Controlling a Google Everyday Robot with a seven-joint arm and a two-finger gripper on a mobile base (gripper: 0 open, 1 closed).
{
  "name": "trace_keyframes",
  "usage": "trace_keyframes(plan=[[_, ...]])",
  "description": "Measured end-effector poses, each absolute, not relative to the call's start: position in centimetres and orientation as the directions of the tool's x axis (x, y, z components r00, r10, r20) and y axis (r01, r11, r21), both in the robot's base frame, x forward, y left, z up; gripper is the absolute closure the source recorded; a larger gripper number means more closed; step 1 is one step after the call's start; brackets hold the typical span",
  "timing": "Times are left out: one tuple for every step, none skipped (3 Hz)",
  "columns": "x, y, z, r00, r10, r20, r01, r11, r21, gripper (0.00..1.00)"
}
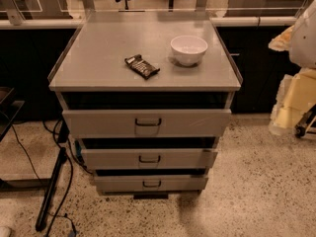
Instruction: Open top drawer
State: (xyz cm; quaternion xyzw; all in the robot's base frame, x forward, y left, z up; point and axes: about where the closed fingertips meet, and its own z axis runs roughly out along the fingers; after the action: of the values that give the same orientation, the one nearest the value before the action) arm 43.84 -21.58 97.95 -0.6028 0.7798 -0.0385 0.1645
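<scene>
The top drawer point(98, 123) is the widest of three grey metal drawers in a cabinet in the middle of the view. Its flat front has a small dark bar handle point(148, 123) at its centre. A dark gap shows between its front and the cabinet top, so it stands a little way out. My pale arm point(302, 38) comes in at the right edge. My gripper point(305, 125) is low at the right edge, well to the right of the drawer and apart from it.
Two narrower drawers point(113, 158) point(118, 183) sit below it. On the cabinet top point(94, 58) lie a dark snack packet point(141, 66) and a white bowl point(188, 49). A dark stand with cables point(52, 189) is at the left on the speckled floor.
</scene>
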Motion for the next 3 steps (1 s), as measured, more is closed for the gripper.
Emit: trace_keyframes(plan=[[43.8,-21.6,98.0,-0.219,-0.953,-0.210,-0.927,0.270,-0.258,0.00],[44.0,-20.4,96.5,-0.189,-0.962,-0.195,-0.933,0.238,-0.270,0.00],[44.2,-19.0,94.3,-0.154,-0.971,-0.181,-0.941,0.200,-0.272,0.00]])
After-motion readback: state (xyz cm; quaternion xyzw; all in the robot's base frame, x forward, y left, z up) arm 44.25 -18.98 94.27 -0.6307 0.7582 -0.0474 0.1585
